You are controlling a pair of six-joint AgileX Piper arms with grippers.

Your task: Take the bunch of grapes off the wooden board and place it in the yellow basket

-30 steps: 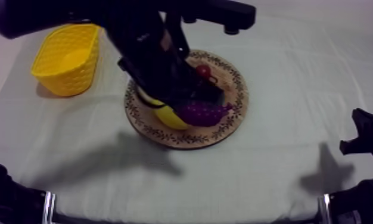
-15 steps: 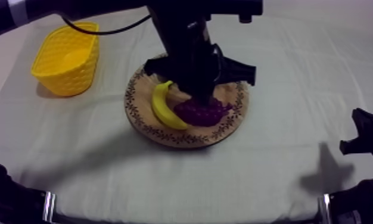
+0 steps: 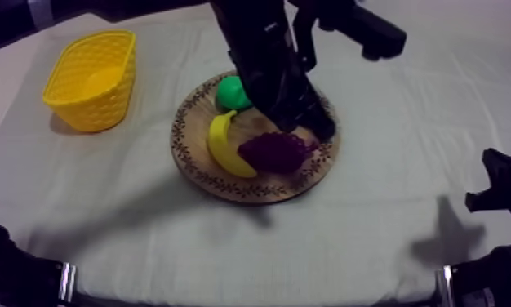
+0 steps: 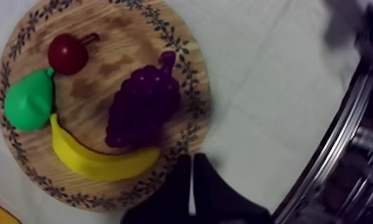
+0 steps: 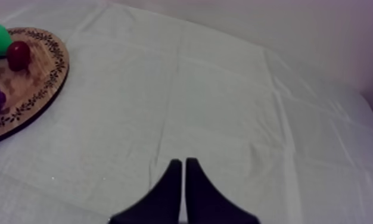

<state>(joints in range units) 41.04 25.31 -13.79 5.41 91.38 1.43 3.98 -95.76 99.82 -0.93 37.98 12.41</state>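
Note:
The purple bunch of grapes (image 3: 275, 153) lies on the round wooden board (image 3: 251, 193), stem toward the right rim, beside the banana (image 3: 224, 147). A green pear (image 3: 233, 94) sits at the board's back. My left gripper (image 3: 322, 129) hangs above the board's right part, apart from the fruit. In the left wrist view its fingers (image 4: 192, 189) lie together as a narrow wedge over the rim, near the grapes (image 4: 142, 107) and banana (image 4: 99, 162). A small red fruit (image 4: 67, 53) rests by the pear (image 4: 28, 102). The yellow basket (image 3: 91, 77) stands at the far left. My right gripper (image 5: 183, 179) is shut, low at the right.
Bare cloth surrounds the board on all sides. My left arm reaches in from the upper left and crosses above the board's back half. The right arm (image 3: 504, 192) rests at the table's right edge, well away from the board (image 5: 40, 95).
My left arm has swung right across the board, uncovering the banana and then the pear. The grapes stay in place on the board. The right arm has not moved.

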